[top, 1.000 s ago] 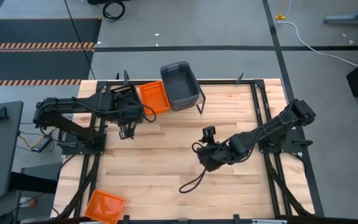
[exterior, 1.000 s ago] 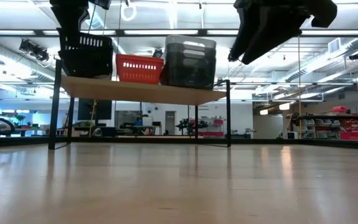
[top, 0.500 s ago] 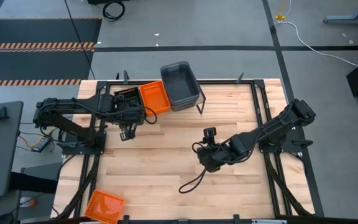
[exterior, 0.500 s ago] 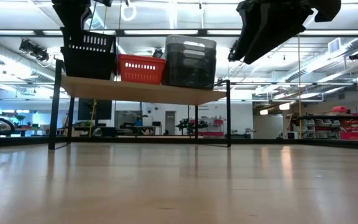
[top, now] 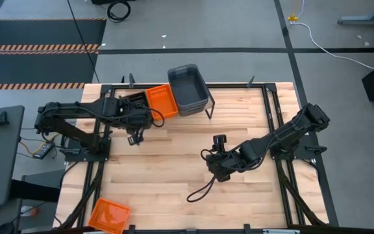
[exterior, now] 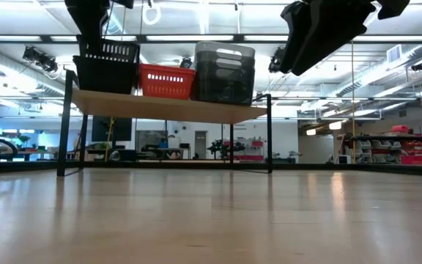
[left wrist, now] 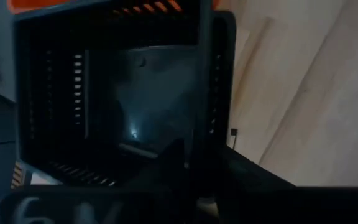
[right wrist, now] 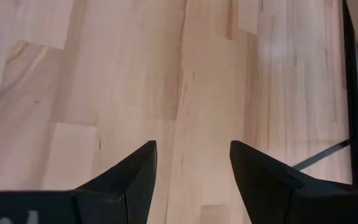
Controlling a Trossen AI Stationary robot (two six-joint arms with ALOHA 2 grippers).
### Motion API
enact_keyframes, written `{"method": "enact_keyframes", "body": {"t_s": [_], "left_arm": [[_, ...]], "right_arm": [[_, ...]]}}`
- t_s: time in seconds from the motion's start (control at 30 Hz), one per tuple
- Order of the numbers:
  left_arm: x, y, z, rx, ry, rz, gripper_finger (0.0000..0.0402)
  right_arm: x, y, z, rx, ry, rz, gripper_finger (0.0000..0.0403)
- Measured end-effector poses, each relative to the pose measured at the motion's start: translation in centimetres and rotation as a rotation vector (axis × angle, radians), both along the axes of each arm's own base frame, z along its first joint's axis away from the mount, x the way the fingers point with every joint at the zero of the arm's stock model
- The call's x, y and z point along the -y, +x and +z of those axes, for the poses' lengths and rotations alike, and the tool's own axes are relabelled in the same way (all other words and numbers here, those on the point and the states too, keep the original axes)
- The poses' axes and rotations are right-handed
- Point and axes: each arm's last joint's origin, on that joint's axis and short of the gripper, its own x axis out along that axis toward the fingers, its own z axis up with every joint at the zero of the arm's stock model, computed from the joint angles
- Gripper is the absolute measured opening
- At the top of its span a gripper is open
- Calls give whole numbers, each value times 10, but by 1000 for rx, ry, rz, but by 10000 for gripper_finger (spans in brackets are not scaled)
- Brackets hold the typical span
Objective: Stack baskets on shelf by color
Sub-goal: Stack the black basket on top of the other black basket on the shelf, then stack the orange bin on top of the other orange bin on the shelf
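A black basket [exterior: 107, 66] sits at the left end of the shelf [exterior: 167, 108], and its slotted inside [left wrist: 123, 93] fills the left wrist view. My left gripper [top: 134, 107] is opening on it from above. To its right on the light plank stand an orange basket [top: 161, 101] [exterior: 165, 81] and a deeper dark-grey bin [top: 188, 89] [exterior: 224, 73], each on its bottom. My right gripper [right wrist: 191, 163] hangs open above bare tabletop at mid-table [top: 218, 162], touching nothing. My left gripper [left wrist: 194, 158] is letting go of the black basket's side wall [left wrist: 204, 106], with one finger inside the basket and one outside. The fingers come from above, slanting in from the table's left. The basket stands upright and level, its bottom [exterior: 107, 89] down at the plank's top.
A second orange basket [top: 109, 215] lies at the table's near left corner. The shelf's thin black legs [exterior: 269, 132] stand on the far part of the table. A black cable [top: 200, 190] trails below the right arm. Bare wood lies between the shelf and the near edge.
My left gripper has carried the black basket a little toward the table's right, closing the gap to the orange basket, and the basket has levelled out on the plank. The gripper has begun to open on it.
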Motion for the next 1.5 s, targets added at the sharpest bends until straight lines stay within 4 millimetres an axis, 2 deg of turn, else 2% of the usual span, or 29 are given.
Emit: {"method": "enact_keyframes", "body": {"t_s": [0.27, 0.4, 0.67, 1.2, 1.33, 1.5], "left_arm": [[0, -2, 0, -5, 6, 40, 139], [0, -2, 0, -5, 5, 40, 156], [-3, -4, 1, -9, 82, 78, 145], [6, -3, 2, 25, -9, 36, 143], [11, -4, 15, 63, -14, 24, 142], [21, -5, 40, 201, -93, 80, 142]], "right_arm": [[0, 0, 0, -1, 20, -6, 210], [-1, -1, 0, 0, 23, -6, 210], [-6, -3, 0, 2, 27, 5, 210], [-6, -2, 0, 2, 28, 5, 210], [-6, -2, 0, 2, 28, 5, 210], [-6, -2, 0, 1, 31, 6, 210]]}}
